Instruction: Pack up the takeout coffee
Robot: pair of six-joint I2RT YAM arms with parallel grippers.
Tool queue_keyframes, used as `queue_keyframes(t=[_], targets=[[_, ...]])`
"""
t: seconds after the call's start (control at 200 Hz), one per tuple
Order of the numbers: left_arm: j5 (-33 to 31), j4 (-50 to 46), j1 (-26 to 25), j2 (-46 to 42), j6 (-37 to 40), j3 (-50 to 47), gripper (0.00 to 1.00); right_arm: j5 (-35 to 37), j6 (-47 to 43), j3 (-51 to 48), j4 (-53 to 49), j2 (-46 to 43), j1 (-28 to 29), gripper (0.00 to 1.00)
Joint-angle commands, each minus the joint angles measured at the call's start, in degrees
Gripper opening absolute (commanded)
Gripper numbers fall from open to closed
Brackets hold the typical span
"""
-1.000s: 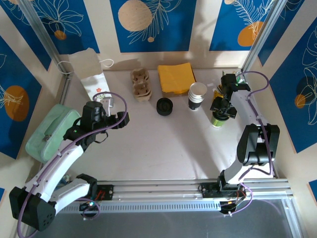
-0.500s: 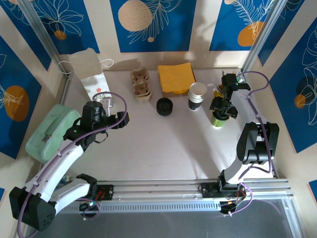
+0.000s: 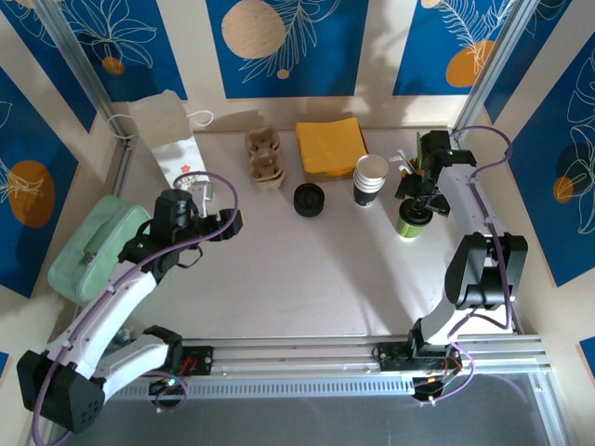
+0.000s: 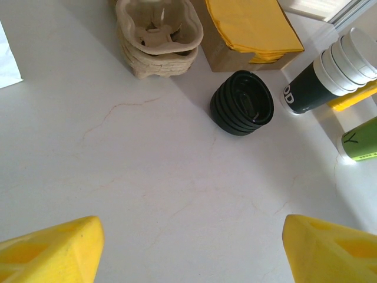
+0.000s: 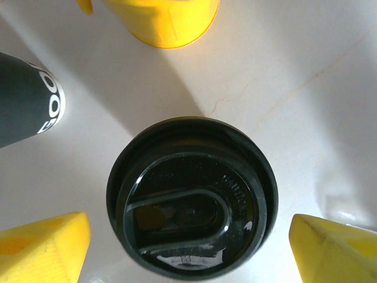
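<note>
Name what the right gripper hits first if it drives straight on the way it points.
The right gripper would most likely meet the black lid of the green cup first. The lid sits centred between its open fingers, though how far below it lies is unclear.

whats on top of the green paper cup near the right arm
A round black plastic lid sits on the green paper cup, covering its mouth. Whatever is inside is hidden by the lid.
</note>
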Motion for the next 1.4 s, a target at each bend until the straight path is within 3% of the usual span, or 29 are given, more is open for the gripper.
queue_keyframes(t=[0.0,0.285,0.51,0.825,1.236,1.396], targets=[[-0.72,-1.5,0.98,0.58,1.38,3.34,0.8,-2.03,-0.56,3.59,-4.18,-4.36,-0.24,0.88],[-0.04,-2.91,0.93,9.14,-0.36,11.55,0.8,-12.77,-1.52,0.06,0.67,-15.41,4.97,0.86],[0.98,-5.78,0.8,19.58,-1.78,21.25,0.79,-26.41,-1.16,-9.67,17.83,-23.89,15.04,0.85],[-2.29,-6.43,0.71,34.68,-6.68,31.81,0.7,-24.75,-5.03,-16.35,35.53,-18.38,30.85,0.84],[-10.13,-8.15,0.79,51.53,-7.15,44.88,0.67,-21.44,-4.74,-26.14,50.19,-12.35,34.02,0.83],[-11.79,-8.39,1.23,57.42,-7.41,49.05,0.62,-19.94,-4.67,-29.68,54.07,-12.39,34.29,0.83]])
